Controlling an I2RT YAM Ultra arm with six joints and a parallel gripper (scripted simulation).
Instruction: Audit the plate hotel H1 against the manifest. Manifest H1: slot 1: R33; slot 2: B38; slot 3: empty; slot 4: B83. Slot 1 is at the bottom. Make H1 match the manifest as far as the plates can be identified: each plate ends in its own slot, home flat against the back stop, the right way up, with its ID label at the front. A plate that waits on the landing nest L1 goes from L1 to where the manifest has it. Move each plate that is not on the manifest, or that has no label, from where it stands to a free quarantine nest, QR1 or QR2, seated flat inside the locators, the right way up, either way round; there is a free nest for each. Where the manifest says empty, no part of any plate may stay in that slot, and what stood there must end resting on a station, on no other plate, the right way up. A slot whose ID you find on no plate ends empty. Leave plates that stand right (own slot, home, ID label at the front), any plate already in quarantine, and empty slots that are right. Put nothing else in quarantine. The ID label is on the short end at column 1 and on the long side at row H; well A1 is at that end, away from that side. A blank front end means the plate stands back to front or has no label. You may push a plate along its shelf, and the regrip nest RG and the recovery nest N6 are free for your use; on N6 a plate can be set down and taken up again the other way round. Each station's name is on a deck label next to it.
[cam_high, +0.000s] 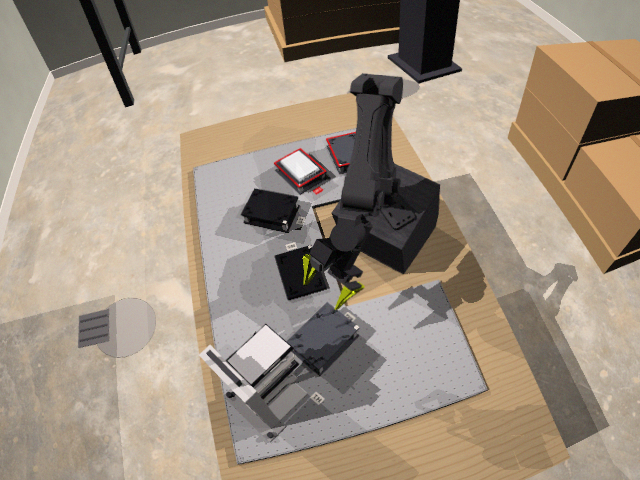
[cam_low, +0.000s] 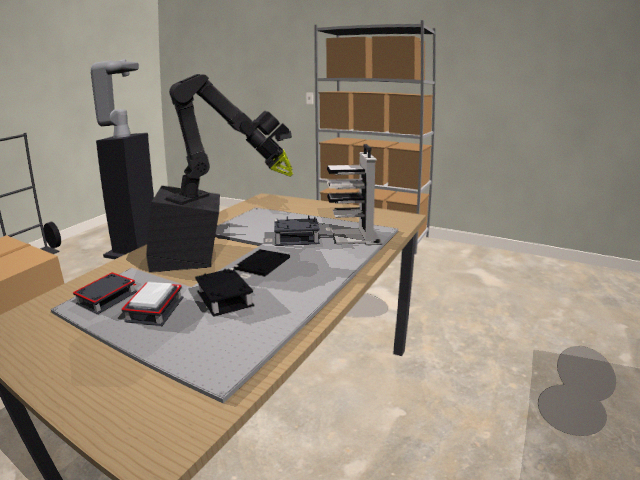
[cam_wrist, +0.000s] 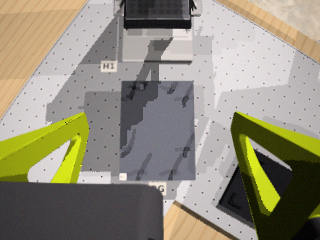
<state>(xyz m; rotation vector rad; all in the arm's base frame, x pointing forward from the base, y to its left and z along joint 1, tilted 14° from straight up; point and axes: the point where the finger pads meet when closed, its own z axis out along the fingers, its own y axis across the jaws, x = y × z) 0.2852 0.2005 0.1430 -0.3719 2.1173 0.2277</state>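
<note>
The plate hotel H1 stands at the mat's near left end, with plates on its shelves; I cannot read their labels. In the top-down view a white-topped plate shows on its top shelf. In the wrist view a dark plate shows at the hotel. My gripper is open and empty. It hangs high above the grey regrip nest, which stands in front of the hotel.
A flat black nest lies beside the arm's base. A raised black nest stands further along. One red-rimmed quarantine nest holds a white plate; the other red-rimmed nest is bare.
</note>
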